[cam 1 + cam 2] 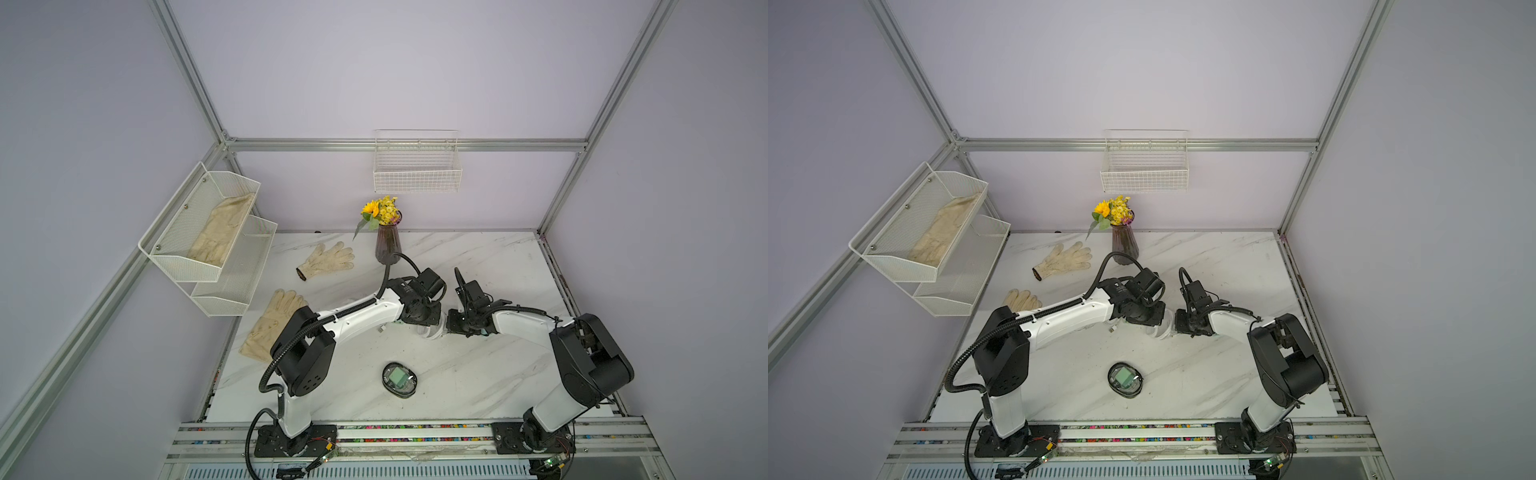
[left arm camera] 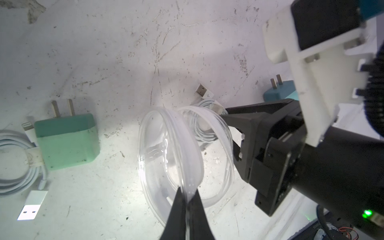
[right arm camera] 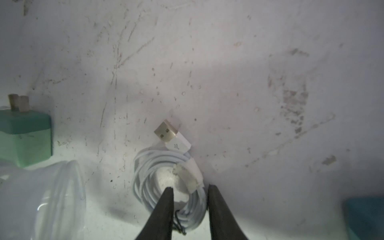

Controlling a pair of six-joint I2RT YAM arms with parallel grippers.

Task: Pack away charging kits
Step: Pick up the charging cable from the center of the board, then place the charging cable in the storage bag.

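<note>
Pinching the rim of an open clear case (image 2: 170, 149), the left jaws hold it up on edge over the table (image 2: 104, 52), while just beside it the right jaws are closing around one side of a coiled cable (image 3: 166, 172) lying flat there. A mint plug (image 2: 66, 141) with a second cable (image 2: 12, 158), and a teal plug (image 2: 278, 93), lie loose nearby. Only the black-rimmed case (image 1: 399, 379), nearer the arms' bases, looks packed, so I judge about a third done.
</note>
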